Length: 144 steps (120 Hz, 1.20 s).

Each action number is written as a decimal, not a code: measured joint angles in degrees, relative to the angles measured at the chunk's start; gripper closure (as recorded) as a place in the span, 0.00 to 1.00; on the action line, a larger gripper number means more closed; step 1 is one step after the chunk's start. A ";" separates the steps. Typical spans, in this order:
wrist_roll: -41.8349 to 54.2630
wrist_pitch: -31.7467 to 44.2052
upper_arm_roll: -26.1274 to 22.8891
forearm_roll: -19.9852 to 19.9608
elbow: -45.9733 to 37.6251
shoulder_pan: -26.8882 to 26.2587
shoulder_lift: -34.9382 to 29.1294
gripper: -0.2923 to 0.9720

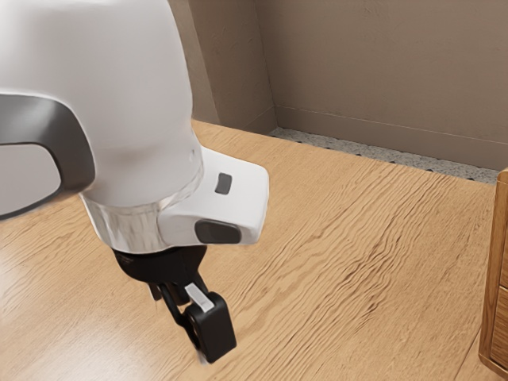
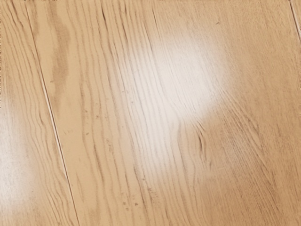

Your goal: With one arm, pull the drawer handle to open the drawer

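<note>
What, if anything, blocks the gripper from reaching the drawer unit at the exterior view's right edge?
Likely nothing, so probably yes: the gripper hangs over the bare wooden surface, apart from the drawer unit, with nothing standing between them. Whether the gap is within range I cannot tell.

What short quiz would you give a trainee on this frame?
1. True or false: the black two-finger pincer touches the light-brown wooden drawer cabinet.
2. The cabinet stands at the exterior view's: A) left edge B) centre C) right edge.
3. Fill in: under the pincer lies a glossy pale ___ plank surface.
Key: 1 false; 2 C; 3 wood.
</note>
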 joint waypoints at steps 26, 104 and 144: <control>-0.11 0.51 0.01 0.62 0.04 -0.32 -0.45 0.23; 43.97 32.92 -10.71 -11.93 10.42 -12.60 15.28 0.23; 63.71 33.34 -14.42 -0.37 14.76 -14.33 17.94 0.23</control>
